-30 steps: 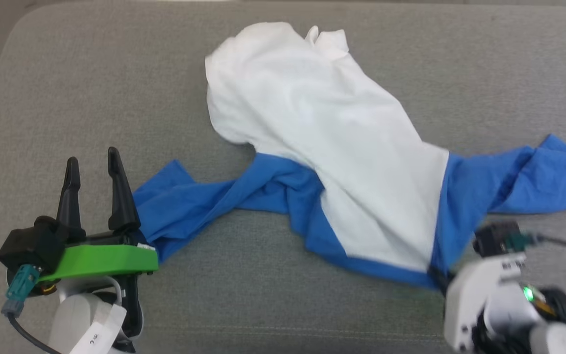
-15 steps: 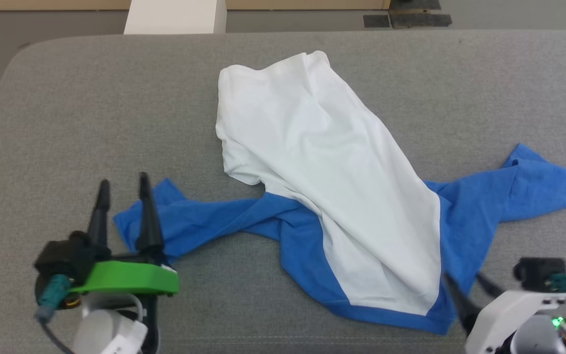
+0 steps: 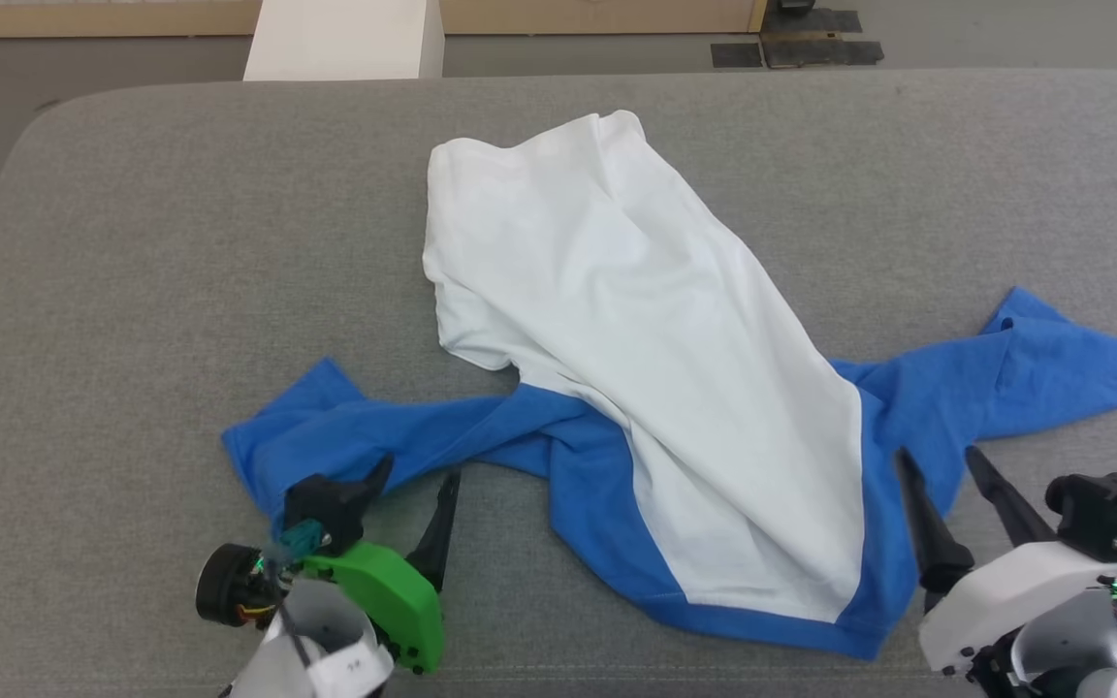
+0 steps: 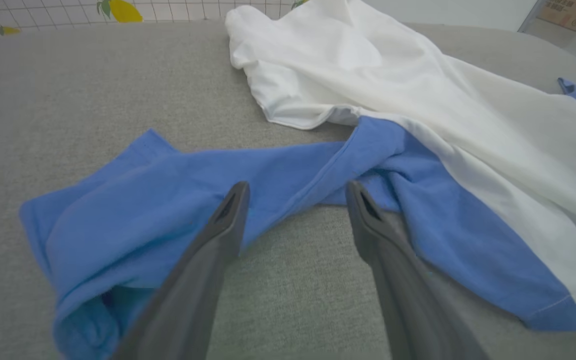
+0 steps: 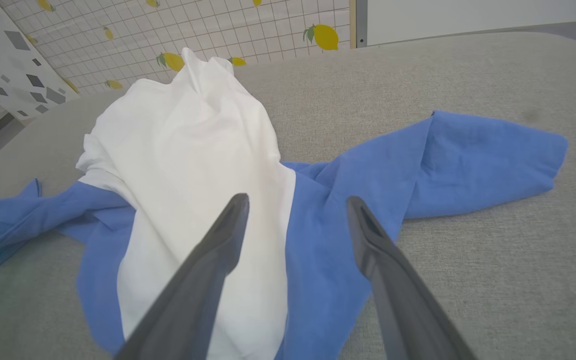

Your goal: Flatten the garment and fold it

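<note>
A grey padded surface carries the garment, rumpled, white body slanting away, blue sleeves spread sideways. The left claw gapes empty over the left sleeve; the right claw gapes empty beside the right shoulder.

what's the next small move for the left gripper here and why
Probably ease the left gripper forward and shut it on the blue sleeve in front of it: its jaws stand open at that sleeve's twisted edge, and the garment lies bunched, so pulling the sleeve outward should start flattening it.
</note>
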`<state>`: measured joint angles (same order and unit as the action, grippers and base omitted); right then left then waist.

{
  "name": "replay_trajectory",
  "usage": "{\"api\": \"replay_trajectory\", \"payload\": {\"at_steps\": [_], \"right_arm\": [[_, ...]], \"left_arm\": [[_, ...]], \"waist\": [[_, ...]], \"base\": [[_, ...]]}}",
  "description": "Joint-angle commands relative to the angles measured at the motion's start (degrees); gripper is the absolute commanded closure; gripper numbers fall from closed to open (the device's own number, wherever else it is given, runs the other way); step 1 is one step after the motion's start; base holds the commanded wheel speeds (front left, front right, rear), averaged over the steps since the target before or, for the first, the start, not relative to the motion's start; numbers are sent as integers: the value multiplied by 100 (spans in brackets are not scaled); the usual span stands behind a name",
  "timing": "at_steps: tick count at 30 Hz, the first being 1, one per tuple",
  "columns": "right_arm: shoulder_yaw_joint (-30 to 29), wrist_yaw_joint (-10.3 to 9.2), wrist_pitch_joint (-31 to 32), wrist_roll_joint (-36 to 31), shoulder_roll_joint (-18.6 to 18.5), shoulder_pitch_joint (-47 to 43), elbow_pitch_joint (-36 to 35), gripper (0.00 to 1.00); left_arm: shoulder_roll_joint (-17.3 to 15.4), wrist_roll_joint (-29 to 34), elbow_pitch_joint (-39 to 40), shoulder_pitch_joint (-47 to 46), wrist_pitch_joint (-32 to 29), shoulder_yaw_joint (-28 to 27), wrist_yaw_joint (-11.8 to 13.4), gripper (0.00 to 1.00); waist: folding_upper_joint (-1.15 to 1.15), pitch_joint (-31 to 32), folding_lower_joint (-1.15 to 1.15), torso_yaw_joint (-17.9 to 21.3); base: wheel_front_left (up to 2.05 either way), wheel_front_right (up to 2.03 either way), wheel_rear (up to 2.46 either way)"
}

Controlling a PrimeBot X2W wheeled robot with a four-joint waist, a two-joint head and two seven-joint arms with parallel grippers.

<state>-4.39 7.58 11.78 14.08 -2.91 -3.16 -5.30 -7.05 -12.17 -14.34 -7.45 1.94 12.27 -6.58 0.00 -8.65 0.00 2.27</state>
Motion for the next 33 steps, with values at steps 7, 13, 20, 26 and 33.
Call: {"api": "replay_trajectory", "payload": {"at_steps": [7,13,20,26,33], "right_arm": [[141,-9,-57,70,3,181,30,0],[161,-9,-61,105,3,252,62,0],[144,-9,-97,180,3,268,108,0],[128,-9,-101,162,3,267,99,0],[133,-9,-98,179,3,331,90,0]], "left_arm": [[-290,-65,-453,-585,-660,227,-58,0],[-537,-148,-710,-802,-1110,436,-77,100],[-850,-569,-411,-799,-1322,745,-88,100],[-1398,-2520,1079,-607,-1739,899,-90,100],[-2435,-3686,2103,-688,-2515,0,16,100]], "waist": [[0,-177,0,110],[0,-244,0,151],[0,-223,0,109],[0,-229,0,22],[0,-386,0,-75]], "base": [[0,0,0],[0,0,0],[0,0,0],[0,0,0],[0,0,0]]}}
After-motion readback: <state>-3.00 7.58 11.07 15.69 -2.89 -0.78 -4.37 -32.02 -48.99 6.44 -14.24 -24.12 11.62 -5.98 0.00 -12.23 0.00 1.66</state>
